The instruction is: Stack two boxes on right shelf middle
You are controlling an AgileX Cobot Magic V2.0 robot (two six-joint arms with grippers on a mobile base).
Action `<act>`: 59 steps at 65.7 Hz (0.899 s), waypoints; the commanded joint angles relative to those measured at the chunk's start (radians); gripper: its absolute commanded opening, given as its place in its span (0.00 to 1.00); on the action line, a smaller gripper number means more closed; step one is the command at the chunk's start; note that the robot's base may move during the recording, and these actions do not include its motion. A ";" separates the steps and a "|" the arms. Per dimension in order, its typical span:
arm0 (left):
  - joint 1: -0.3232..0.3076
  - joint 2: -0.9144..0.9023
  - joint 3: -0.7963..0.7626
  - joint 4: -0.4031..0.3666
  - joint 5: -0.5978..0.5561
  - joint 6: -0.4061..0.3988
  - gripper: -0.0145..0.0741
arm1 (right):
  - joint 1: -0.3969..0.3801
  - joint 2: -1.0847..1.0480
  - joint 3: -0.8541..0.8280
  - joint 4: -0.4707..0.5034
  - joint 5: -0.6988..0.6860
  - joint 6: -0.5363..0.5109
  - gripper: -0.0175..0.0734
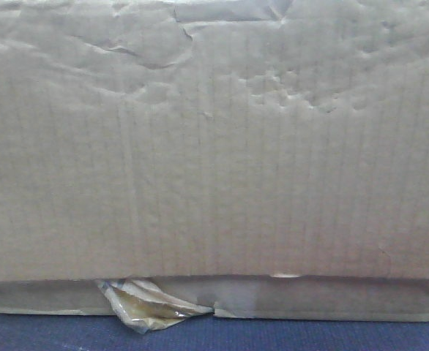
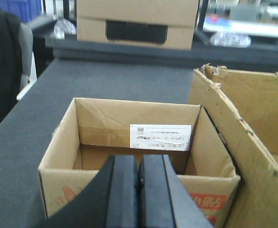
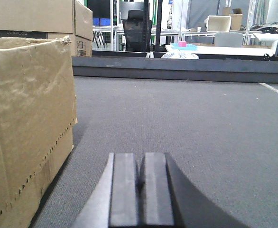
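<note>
In the front view a large brown cardboard box (image 1: 214, 146) fills nearly the whole frame, standing on a dark blue surface, with torn tape (image 1: 152, 307) at its bottom edge. In the left wrist view a small open cardboard box (image 2: 139, 142) with a white label sits just beyond my left gripper (image 2: 139, 166), which is shut and empty. The large box's torn wall (image 2: 243, 142) stands to its right. In the right wrist view my right gripper (image 3: 140, 166) is shut and empty above the grey mat, with the large box (image 3: 30, 123) to its left. Shelving shows in the background.
A closed cardboard box (image 2: 136, 23) with a dark handle slot stands at the far edge of the table. A person in dark clothes (image 2: 4, 71) is at the left. A raised dark ledge (image 3: 177, 71) borders the far side of the mat; shelving and tables lie beyond.
</note>
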 commanded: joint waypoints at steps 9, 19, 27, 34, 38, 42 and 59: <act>-0.002 0.333 -0.251 0.001 0.113 0.000 0.06 | 0.001 -0.004 0.000 -0.005 -0.019 0.000 0.01; -0.002 0.521 -0.386 0.001 0.114 0.000 0.06 | 0.001 -0.004 0.000 -0.005 -0.019 0.000 0.01; -0.002 0.635 -0.463 0.001 0.103 0.000 0.06 | 0.001 -0.004 0.000 -0.005 -0.019 0.000 0.01; -0.002 0.714 -0.507 -0.004 0.077 0.000 0.06 | 0.001 -0.004 0.000 -0.005 -0.019 0.000 0.01; 0.000 0.756 -0.553 -0.033 0.105 0.000 0.06 | 0.001 -0.004 0.000 -0.005 -0.019 0.000 0.01; 0.011 0.808 -0.609 -0.042 0.168 0.000 0.06 | 0.001 -0.004 0.000 -0.005 -0.019 0.000 0.01; 0.174 1.002 -0.833 -0.197 0.466 0.245 0.06 | 0.001 -0.004 0.000 -0.005 -0.019 0.000 0.01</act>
